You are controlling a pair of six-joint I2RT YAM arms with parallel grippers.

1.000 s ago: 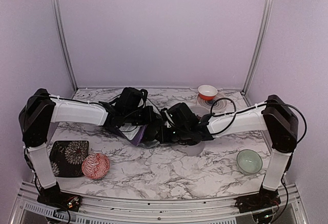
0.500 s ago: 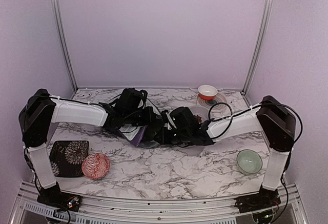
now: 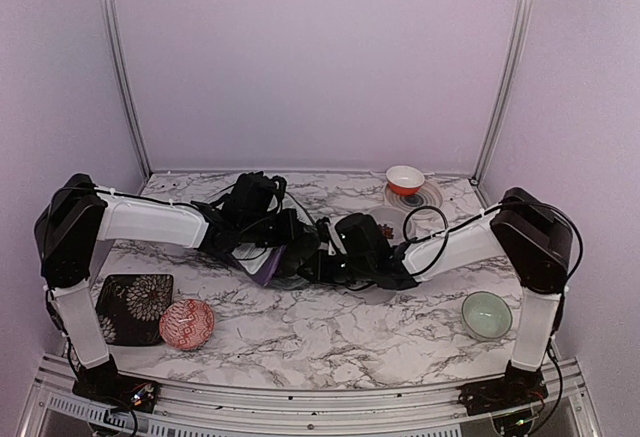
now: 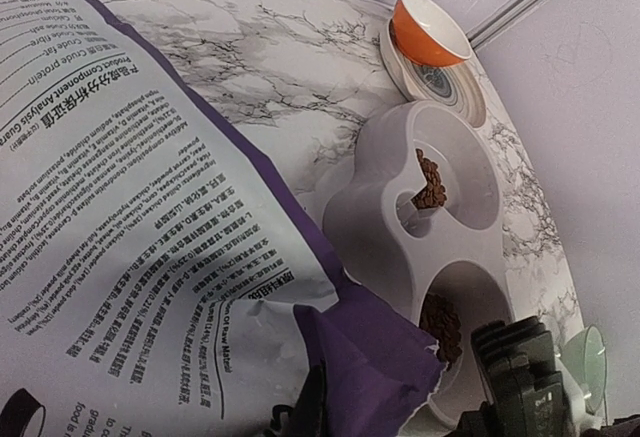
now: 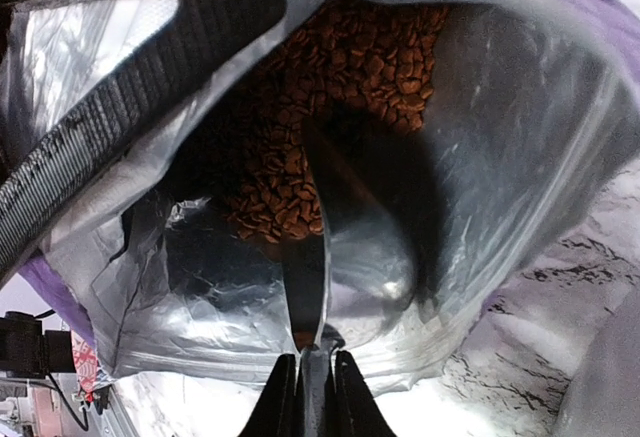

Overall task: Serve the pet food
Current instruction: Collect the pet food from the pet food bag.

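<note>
In the past 1 second the right gripper (image 5: 310, 397) has slid deeper into the bag (image 4: 150, 207), jaws clenched on the scoop (image 5: 350, 247), its bowl now against the pet food (image 5: 330, 67) inside the bag. More lies in the feeder (image 4: 380, 227) beside the bag, so another scoopful seems due. The left gripper (image 4: 410, 367) straddles the bag's edge; I cannot tell its grip.

From above, the feeder (image 3: 394, 219) is mostly buried under the right arm (image 3: 455, 242). The bag (image 4: 130, 207) runs off the left wrist view at 9 o'clock, and the scoop (image 5: 350, 227) handle is hidden inside the right pincer (image 5: 312, 362).
</note>
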